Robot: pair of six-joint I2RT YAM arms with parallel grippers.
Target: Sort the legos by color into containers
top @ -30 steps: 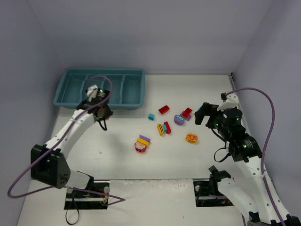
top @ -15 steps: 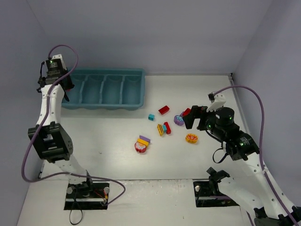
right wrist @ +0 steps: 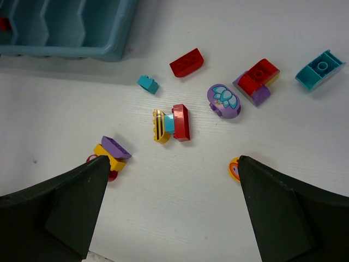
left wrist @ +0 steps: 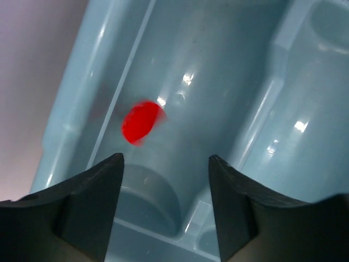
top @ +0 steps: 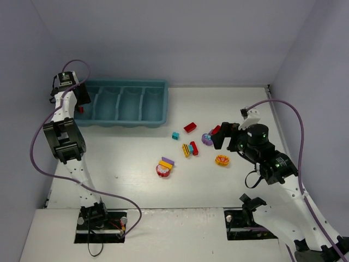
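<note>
A robotics lab test cell: a white bench boxed in on three sides by plain pale walls. A left arm and a right arm are bolted to black plates at the near edge. Purple cables loop free, and a tray and toy bricks are laid out as props.

The tray is presenting as smooth, glossy teal plastic, and its walls are throwing bright specular highlights. The red piece inside it is reading as plastic; blur is hiding its finish. The fingers of the left gripper and the fingers of the right gripper are showing a matt, dark, plastic-like surface. The table is appearing white, matt and smooth. The red brick and the purple oval piece are showing smooth, slightly shiny plastic. The purple cable is wearing a smooth sheath
</note>
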